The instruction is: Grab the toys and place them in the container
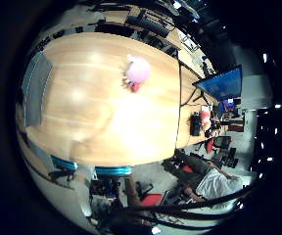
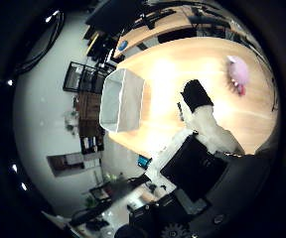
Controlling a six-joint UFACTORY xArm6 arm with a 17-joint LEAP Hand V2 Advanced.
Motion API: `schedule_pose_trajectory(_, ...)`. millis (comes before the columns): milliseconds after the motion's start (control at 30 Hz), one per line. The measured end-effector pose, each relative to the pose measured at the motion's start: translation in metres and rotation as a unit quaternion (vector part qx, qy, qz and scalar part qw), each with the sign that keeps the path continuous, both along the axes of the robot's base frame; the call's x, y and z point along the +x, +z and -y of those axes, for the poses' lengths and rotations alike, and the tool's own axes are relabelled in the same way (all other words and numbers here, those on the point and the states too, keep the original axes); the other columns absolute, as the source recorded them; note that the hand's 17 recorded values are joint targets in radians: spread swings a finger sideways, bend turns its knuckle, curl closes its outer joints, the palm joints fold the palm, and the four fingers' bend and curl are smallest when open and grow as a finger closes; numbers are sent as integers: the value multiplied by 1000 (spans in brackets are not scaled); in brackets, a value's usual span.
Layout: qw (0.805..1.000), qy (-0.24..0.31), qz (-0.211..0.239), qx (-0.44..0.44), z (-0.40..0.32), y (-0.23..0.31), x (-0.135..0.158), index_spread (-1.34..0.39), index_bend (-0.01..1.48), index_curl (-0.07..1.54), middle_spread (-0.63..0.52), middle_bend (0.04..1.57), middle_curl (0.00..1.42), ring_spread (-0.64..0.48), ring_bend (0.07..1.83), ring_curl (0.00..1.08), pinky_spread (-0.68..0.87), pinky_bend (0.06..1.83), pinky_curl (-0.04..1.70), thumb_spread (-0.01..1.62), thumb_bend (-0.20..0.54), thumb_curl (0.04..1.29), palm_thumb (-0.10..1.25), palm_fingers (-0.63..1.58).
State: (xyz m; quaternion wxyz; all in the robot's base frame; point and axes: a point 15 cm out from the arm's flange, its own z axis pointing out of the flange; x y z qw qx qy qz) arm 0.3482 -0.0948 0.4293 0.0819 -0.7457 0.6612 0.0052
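1. While the palm looks down on the wooden table from well above it, the right hand holds nothing and touches nothing.
2. One of its fingers, white with a black tip, reaches out straight over the tabletop in the thumb-side view; the hand's fingers are spread out rather than curled, as far as that view shows.
3. The black and white body of the hand fills the edge of that same view, with geared parts beside it.
4. The container is a pale, open-topped rectangular bin standing at one end of the table, close to the table's edge.
5. Its inside shows pale walls and floor, and no toy can be seen in it.
6. The toy is a pink, rounded plush with small red parts at one side.
7. It lies on the bare wood near the table's long edge, well apart from the container and from the hand.
8. No writing or label on the container or the toy can be read in either view.
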Motion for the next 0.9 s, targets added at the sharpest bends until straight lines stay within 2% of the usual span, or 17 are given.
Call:
schedule_pose_trajectory(300,1000,1,2,7,-5,3,-1,-557,191,364,-318,189,291,-306,704,184,63,678,-4,1125,-21,447,594,482)
schedule_pose_trajectory(533,999,2,22,27,-19,13,-1,-556,195,367,-320,186,290,-306,711,184,63,670,-4,1126,-19,449,596,490)
schedule_pose_trajectory(900,1000,-8,3,29,-9,2,21,-581,222,381,-333,181,284,-314,716,182,64,657,-5,1067,-20,469,661,516)
